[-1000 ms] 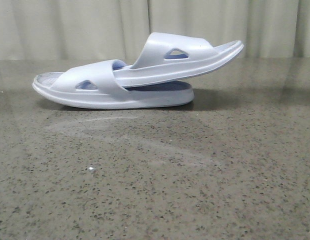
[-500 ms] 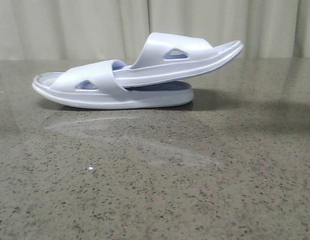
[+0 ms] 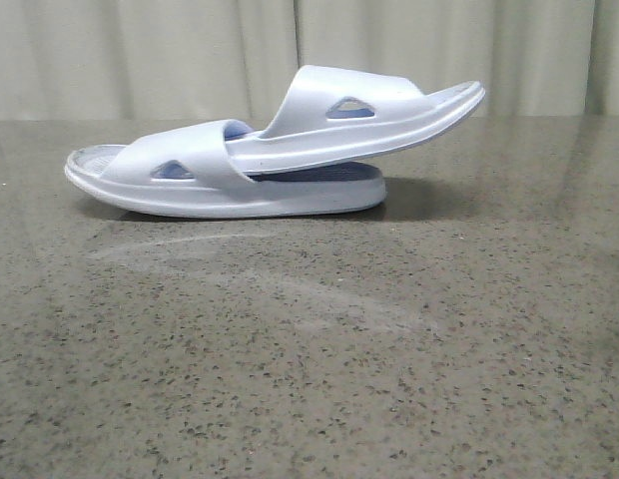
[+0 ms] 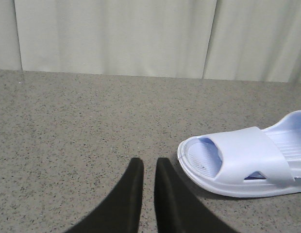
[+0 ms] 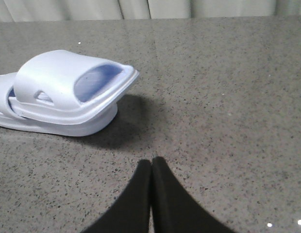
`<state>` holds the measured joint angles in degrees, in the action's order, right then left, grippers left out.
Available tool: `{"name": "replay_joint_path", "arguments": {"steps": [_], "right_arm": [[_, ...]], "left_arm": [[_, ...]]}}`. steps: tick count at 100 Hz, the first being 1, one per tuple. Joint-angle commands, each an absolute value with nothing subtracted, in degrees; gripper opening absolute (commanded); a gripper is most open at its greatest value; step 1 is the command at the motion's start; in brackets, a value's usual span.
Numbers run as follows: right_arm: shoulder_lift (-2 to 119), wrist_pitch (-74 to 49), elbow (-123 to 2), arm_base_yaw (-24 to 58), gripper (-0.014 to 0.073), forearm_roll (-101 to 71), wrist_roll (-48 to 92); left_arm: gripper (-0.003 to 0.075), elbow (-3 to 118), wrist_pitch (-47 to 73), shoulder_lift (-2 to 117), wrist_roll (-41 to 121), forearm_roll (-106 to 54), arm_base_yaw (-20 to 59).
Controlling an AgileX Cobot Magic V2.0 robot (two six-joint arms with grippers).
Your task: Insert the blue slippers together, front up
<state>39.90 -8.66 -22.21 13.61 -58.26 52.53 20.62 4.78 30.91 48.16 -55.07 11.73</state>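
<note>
The two pale blue slippers are nested on the speckled table. The lower slipper (image 3: 240, 195) lies flat, toe to the left. The upper slipper (image 3: 389, 120) has its heel end pushed under the lower one's strap, and its toe is raised to the right. Neither gripper shows in the front view. My left gripper (image 4: 149, 162) is empty, its fingers a thin slit apart, just short of the lower slipper's toe (image 4: 247, 155). My right gripper (image 5: 151, 161) is shut and empty, away from the upper slipper's raised toe (image 5: 53, 80), which overhangs the lower slipper (image 5: 68, 128).
The grey speckled stone table (image 3: 319, 359) stretches from the slippers to the front edge of view. A pale pleated curtain (image 3: 140, 50) hangs behind the table's far edge.
The slippers have not moved. Faint dark shadows on the table at the left and right edges of the front view have moved toward the front.
</note>
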Motion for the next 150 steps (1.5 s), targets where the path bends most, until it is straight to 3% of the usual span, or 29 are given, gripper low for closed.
{"name": "replay_joint_path", "arguments": {"steps": [1,102,108,129,150], "right_arm": [[38.7,-5.8,-22.7,13.8,-0.0080,-59.7,53.4],[38.7,-5.3,-22.5,13.8,-0.0080,-59.7,53.4],[38.7,-5.3,-22.5,13.8,-0.0080,-59.7,53.4],[38.7,-5.3,-22.5,13.8,-0.0080,-59.7,53.4],[38.7,-5.3,-22.5,13.8,-0.0080,-59.7,53.4]], "left_arm": [[0.0015,21.9,1.4,30.5,47.6,-56.5,12.1],[0.0015,21.2,1.5,30.5,47.5,-55.9,12.1],[0.0015,20.6,1.2,29.5,45.2,-50.3,12.1],[0.0015,11.3,-8.5,18.4,11.8,-12.4,8.8],[0.0015,1.1,-6.7,5.5,8.7,-6.6,0.4]]}}
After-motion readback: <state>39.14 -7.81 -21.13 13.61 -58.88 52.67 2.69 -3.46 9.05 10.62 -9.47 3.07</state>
